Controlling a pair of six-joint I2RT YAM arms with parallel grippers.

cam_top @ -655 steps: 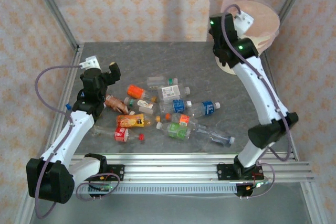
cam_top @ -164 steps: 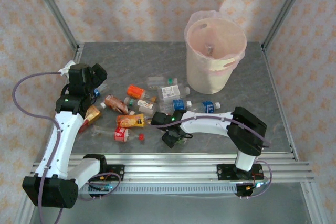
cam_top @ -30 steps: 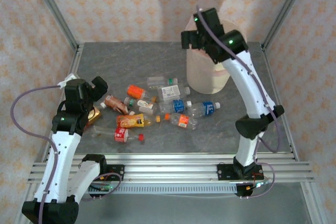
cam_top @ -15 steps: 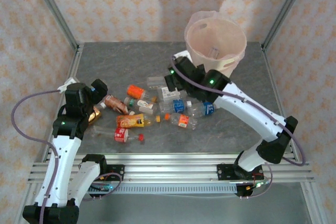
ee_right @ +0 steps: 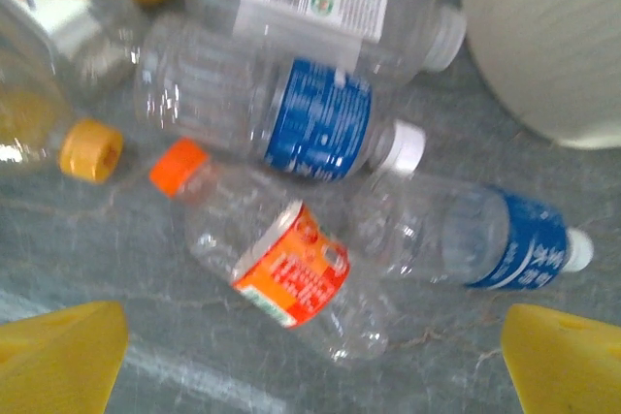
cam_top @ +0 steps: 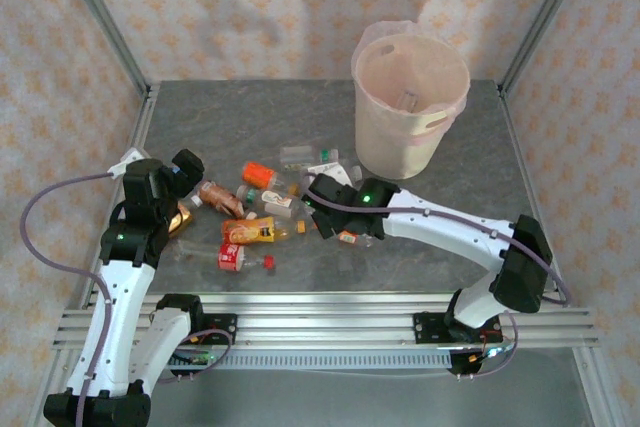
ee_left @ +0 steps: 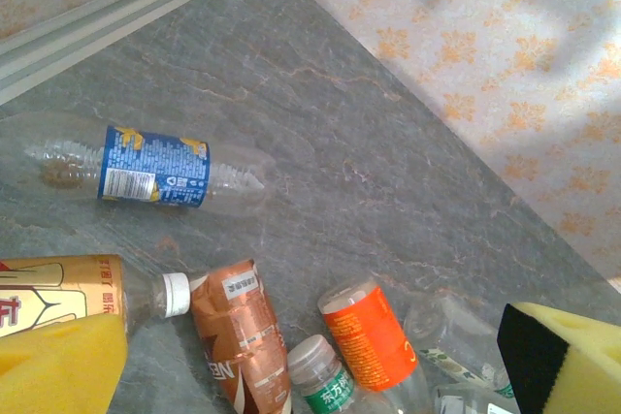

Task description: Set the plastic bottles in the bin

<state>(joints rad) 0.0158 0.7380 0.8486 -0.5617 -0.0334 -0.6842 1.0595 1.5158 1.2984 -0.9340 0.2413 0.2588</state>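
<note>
We find the right gripper (ee_right: 310, 351) low over the heap of bottles (cam_top: 265, 202) at mid-table, jaws spread wide and holding nothing. A clear bottle with an orange label (ee_right: 291, 278) lies between the fingers, close beside a blue-labelled bottle (ee_right: 315, 118). We recommend setting the jaws across its body, descending onto the labelled waist and closing gently, since thin plastic is likely to buckle or slip out. The left gripper (ee_left: 310, 375) hangs wide open and empty over the heap's left end. The bin (cam_top: 400, 147) stands upright at the far right.
</note>
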